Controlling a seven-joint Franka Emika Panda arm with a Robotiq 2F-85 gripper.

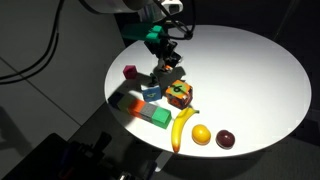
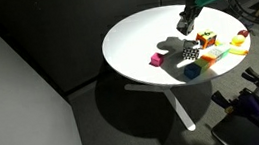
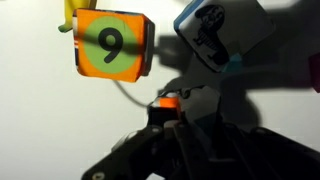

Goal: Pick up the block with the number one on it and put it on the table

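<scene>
The block with the number four [image 1: 150,92] is a small teal, white and dark cube. It rests on the round white table [image 1: 250,70] just behind the long multicoloured bar [image 1: 140,108]. It also shows in an exterior view [image 2: 192,71] and at the top right of the wrist view [image 3: 215,35]; a 4 is legible on it in the exterior view. My gripper [image 1: 166,74] hangs above the table behind the block, apart from it. In the wrist view its dark fingers [image 3: 170,108] are closed on a white, dark and orange block. It also shows in an exterior view [image 2: 184,27].
A red-orange cube [image 1: 180,95] showing a 9 in the wrist view [image 3: 112,45] sits beside the block. A pink cube [image 1: 130,72] sits at the back left, and a banana [image 1: 182,128], an orange [image 1: 201,134] and a dark red fruit [image 1: 226,139] lie near the front edge.
</scene>
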